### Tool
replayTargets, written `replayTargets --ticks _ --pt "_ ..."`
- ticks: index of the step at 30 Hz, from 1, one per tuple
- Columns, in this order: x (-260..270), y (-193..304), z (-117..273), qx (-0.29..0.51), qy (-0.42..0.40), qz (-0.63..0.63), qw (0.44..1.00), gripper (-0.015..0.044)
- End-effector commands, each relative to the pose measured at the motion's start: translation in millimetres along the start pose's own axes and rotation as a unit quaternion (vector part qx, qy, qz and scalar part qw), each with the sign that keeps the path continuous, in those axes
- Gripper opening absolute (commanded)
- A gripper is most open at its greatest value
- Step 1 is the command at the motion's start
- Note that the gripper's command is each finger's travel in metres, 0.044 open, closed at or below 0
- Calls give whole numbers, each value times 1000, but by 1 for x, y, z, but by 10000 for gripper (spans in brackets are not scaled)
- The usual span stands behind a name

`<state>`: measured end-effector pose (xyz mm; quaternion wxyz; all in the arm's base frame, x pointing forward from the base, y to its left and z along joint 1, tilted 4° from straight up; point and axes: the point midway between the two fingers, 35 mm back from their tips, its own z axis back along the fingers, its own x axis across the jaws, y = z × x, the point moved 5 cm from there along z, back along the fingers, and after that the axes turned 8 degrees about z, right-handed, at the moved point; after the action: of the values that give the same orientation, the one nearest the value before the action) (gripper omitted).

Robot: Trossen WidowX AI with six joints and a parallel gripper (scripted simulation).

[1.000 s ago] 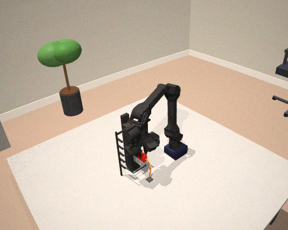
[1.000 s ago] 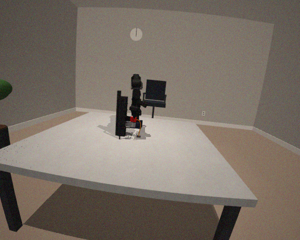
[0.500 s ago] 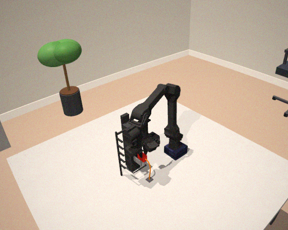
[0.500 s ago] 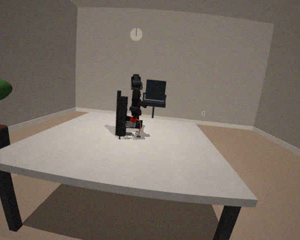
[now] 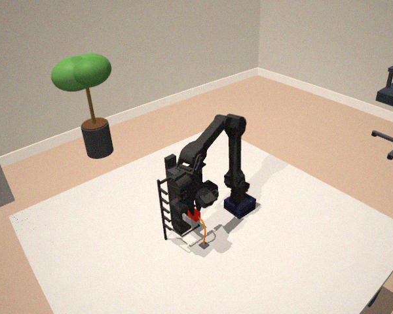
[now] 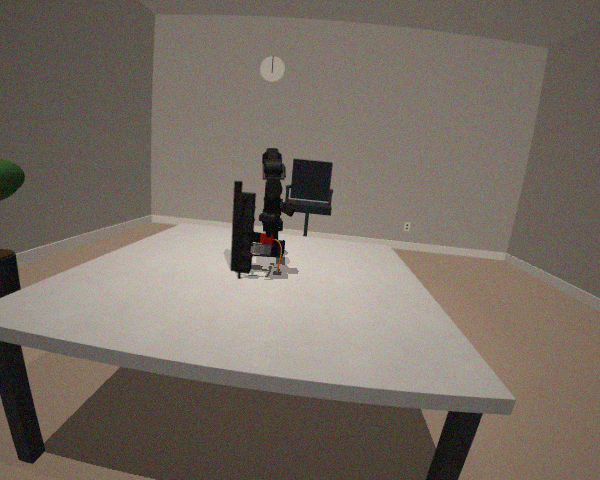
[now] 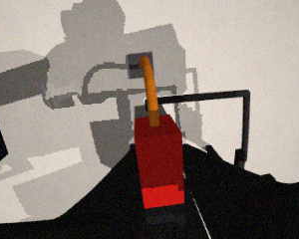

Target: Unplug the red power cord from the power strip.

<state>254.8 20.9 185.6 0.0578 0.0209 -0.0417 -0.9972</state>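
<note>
The red plug (image 5: 194, 215) (image 6: 265, 238) (image 7: 161, 196) sits at the top of a pale grey block (image 5: 187, 221) (image 6: 257, 249), apparently the power strip. An orange cord (image 5: 204, 231) (image 6: 281, 254) (image 7: 150, 90) curves from the plug down to a small dark square (image 5: 204, 246) (image 7: 134, 73) on the table. My gripper (image 5: 192, 210) (image 7: 157, 154) points down over the strip and is shut on the red plug, with a black finger against each side. The plug's underside and the strip's sockets are hidden, so I cannot tell whether the plug is seated.
A tall black ladder-like rack (image 5: 162, 209) (image 7: 246, 124) (image 6: 241, 232) stands close beside the gripper, with a tall dark block (image 5: 179, 218) next to it. The arm's dark blue base (image 5: 240, 206) is behind, on the white table (image 5: 122, 263) (image 6: 290, 330).
</note>
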Motion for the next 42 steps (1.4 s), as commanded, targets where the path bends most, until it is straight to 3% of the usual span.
replayTargets --ticks 1,36,37,42 --pt "-3 -9 0 -5 3 1 1000 0" --pt "-7 -64 5 -7 1 3 1000 0" --pt "-4 -43 0 8 -8 -18 1000 26" --pt "-4 -43 0 8 -8 -18 1000 158"
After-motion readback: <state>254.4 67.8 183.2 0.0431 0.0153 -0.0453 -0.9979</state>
